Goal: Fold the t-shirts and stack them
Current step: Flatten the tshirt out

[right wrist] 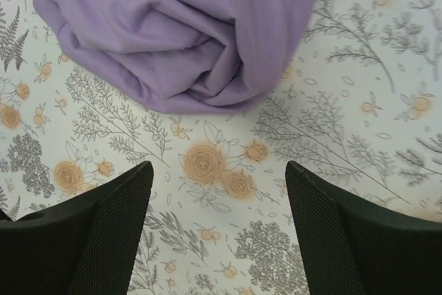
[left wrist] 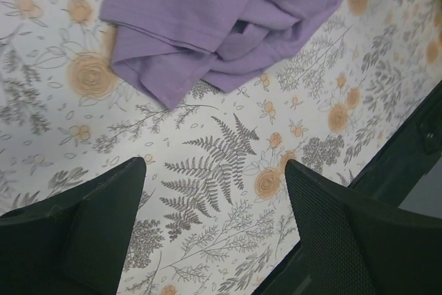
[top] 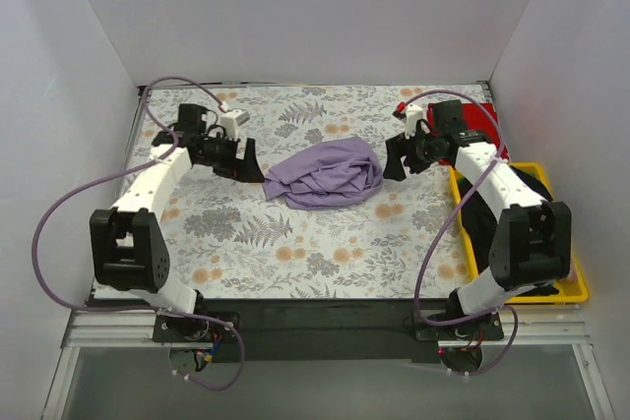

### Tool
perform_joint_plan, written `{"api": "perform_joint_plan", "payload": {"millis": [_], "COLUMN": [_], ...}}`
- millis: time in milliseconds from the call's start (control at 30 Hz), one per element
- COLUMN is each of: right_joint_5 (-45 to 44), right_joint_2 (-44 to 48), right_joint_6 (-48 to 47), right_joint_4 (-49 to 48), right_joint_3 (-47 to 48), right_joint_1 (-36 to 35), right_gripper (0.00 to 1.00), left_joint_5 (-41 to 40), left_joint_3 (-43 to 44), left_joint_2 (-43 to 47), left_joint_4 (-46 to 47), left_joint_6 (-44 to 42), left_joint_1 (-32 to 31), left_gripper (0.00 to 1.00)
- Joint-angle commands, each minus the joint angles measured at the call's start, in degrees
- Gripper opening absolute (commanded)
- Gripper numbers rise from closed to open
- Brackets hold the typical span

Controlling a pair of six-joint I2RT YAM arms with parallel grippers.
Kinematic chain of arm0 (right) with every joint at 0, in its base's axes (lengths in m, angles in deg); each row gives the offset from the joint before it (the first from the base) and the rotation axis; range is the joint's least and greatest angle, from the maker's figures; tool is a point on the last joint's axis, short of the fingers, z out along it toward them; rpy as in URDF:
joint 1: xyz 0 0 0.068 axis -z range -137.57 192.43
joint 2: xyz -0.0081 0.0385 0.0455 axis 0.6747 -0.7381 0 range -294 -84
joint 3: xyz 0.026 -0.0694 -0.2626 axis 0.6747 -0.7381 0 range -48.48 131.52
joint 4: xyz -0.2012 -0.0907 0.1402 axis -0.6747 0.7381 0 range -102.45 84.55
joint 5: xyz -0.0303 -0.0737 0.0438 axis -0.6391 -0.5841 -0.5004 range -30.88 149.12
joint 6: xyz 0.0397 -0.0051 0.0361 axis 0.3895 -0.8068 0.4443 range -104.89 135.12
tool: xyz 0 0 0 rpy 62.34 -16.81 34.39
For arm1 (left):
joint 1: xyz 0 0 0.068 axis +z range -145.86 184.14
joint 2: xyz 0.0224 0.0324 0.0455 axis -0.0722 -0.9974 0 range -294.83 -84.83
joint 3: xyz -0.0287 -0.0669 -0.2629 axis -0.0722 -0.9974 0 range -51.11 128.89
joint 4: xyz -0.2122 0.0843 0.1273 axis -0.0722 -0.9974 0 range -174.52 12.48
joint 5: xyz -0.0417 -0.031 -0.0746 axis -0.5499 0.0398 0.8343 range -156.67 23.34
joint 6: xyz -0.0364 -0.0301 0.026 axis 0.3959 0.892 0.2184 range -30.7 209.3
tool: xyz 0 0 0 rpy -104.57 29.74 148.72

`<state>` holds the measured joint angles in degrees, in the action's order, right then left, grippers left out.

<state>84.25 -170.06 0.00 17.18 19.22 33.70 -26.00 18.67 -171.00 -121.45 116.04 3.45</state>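
The lavender-purple t-shirt [top: 327, 174] lies crumpled in a heap on the floral cloth at mid-table; it also shows in the left wrist view [left wrist: 214, 18] and the right wrist view [right wrist: 179, 32]. My left gripper [top: 251, 162] is open and empty just left of the heap [left wrist: 215, 170]. My right gripper [top: 396, 157] is open and empty just right of it [right wrist: 219, 174]. A bit of the bright red t-shirt [top: 482, 127] shows at the far right behind the right arm, mostly hidden.
The grey-and-orange floral cloth [top: 295, 243] covers the table. A yellow plastic tray [top: 571, 287] stands at the right edge, partly under the right arm. White walls close in the left, back and right sides.
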Motion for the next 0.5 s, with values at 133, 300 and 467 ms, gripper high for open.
{"api": "perform_joint_plan", "payload": {"millis": [133,300,467], "right_joint_5": [-1.65,-0.87,0.80], "right_joint_2": [-13.51,-18.61,-22.30], "right_joint_6": [4.04,5.18,6.59], "right_joint_4": [1.13,1.22,0.35], "right_joint_3": [6.38,7.88,9.90], "right_joint_1": [-2.08,-2.43,-2.78], "right_gripper": [0.79,0.76,0.73], "left_joint_5": [-12.44,-18.32,-19.14], "left_joint_3": [9.75,14.68,18.46], "left_joint_2": [-13.39,-21.47,-27.37], "left_joint_4": [4.90,6.82,7.63], "left_joint_6": [-2.04,-2.48,-1.87], "left_joint_1": [-13.26,-16.62,-17.42], "left_gripper": [0.77,0.69,0.57]}}
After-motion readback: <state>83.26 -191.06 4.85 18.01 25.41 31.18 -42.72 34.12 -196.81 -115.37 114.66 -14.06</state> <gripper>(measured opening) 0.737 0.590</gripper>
